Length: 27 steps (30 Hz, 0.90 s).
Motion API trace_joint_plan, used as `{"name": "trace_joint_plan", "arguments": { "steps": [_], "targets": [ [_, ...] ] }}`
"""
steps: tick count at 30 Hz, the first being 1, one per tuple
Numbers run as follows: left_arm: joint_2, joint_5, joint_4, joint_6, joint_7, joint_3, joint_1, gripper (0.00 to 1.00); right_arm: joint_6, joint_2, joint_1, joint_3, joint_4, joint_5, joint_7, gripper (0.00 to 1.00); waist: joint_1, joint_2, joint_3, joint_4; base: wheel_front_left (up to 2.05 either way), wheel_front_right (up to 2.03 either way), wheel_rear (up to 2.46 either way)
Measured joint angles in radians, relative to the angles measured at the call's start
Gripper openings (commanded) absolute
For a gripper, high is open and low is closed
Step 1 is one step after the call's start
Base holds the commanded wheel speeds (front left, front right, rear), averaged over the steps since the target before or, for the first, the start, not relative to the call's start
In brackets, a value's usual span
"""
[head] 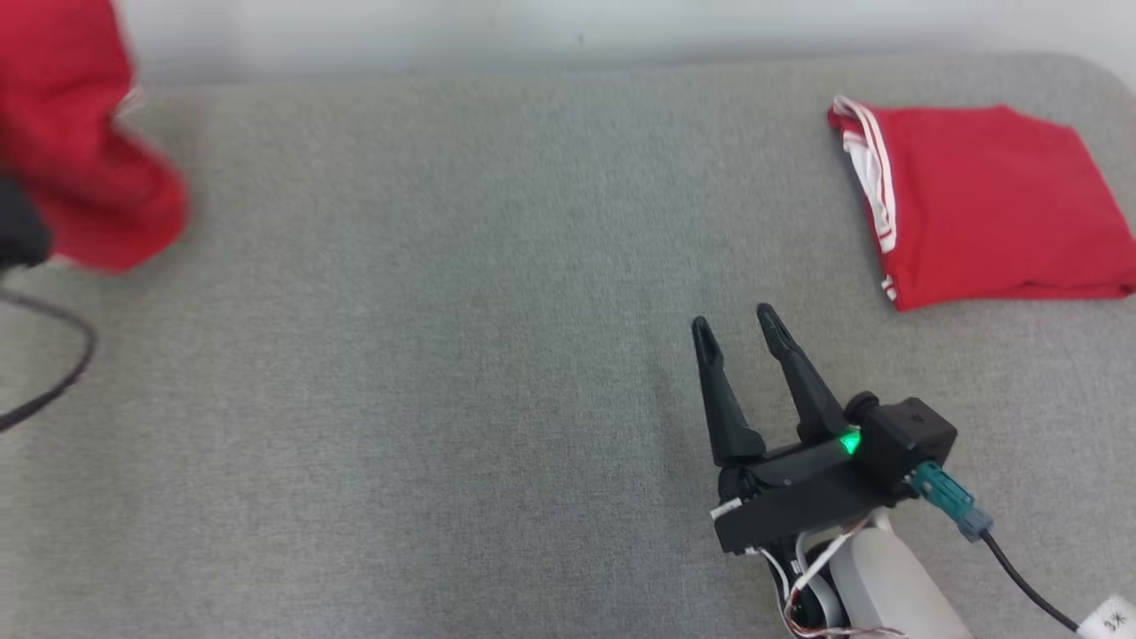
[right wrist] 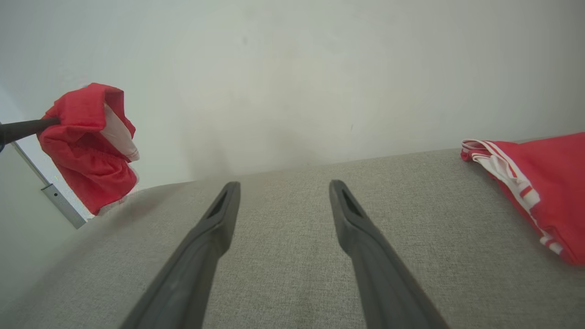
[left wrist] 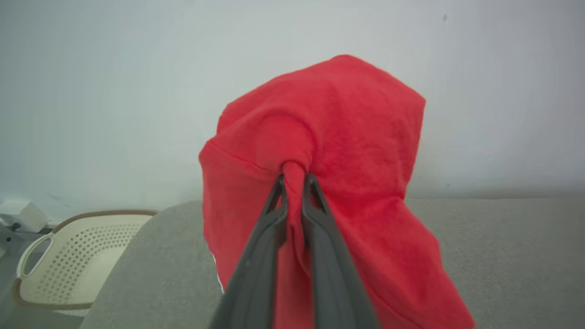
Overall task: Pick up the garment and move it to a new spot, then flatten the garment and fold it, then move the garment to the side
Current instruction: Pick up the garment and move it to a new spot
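A red garment (left wrist: 329, 137) hangs bunched in the air over the grey surface's left end, pinched by my left gripper (left wrist: 295, 180), whose fingers are shut on a fold of the cloth. The same hanging garment (head: 80, 160) blurs at the head view's upper left, and the right wrist view catches the garment (right wrist: 89, 146) at its left, showing white lining, with a dark fingertip (right wrist: 27, 128) entering it from the left. My right gripper (head: 735, 327) rests low over the grey surface, open and empty, fingers (right wrist: 219, 214) spread wide.
A second red garment (head: 985, 204) with white stripes lies folded at the grey surface's (head: 461, 337) far right, and it shows again (right wrist: 544, 183) in the right wrist view. A cream perforated basket (left wrist: 68, 260) stands beyond the surface's left end. A pale wall backs everything.
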Motion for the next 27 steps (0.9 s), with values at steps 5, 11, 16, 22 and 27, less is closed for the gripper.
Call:
{"name": "trace_joint_plan", "arguments": {
  "steps": [5, 11, 16, 22, 27],
  "targets": [
    [-0.027, -0.091, -0.167, 0.0, 0.0, -0.073, 0.017, 0.0, 0.0, 0.0, 0.025, -0.023, -0.006, 0.019, 0.0, 1.0, -0.0001, 0.0, -0.043, 0.008, 0.0, 0.0, 0.0],
    [-0.038, -0.155, -0.343, 0.0, 0.017, -0.122, 0.084, 0.0, 0.0, 0.0, 0.034, -0.034, -0.016, 0.041, 0.0, 1.0, 0.0, 0.0, -0.061, -0.01, 0.0, 0.0, 0.0],
    [-0.086, -0.18, -0.5, 0.0, 0.041, -0.159, 0.165, 0.0, 0.0, 0.0, 0.057, -0.028, -0.018, 0.057, 0.0, 1.0, 0.0, 0.0, -0.069, -0.039, 0.0, 0.0, 0.0],
    [-0.134, -0.216, -0.662, 0.044, 0.059, -0.179, 0.262, 0.0, 0.0, 0.0, 0.067, -0.022, -0.019, 0.066, 0.0, 1.0, 0.0, 0.0, -0.071, -0.086, 0.0, 0.0, 0.0],
    [-0.17, -0.23, -0.785, 0.082, 0.067, -0.199, 0.352, 0.0, 0.0, 0.0, 0.069, -0.028, -0.018, 0.071, 0.0, 1.0, 0.0001, 0.0001, -0.066, -0.129, 0.0, 0.0, 0.0]
  ]
}}
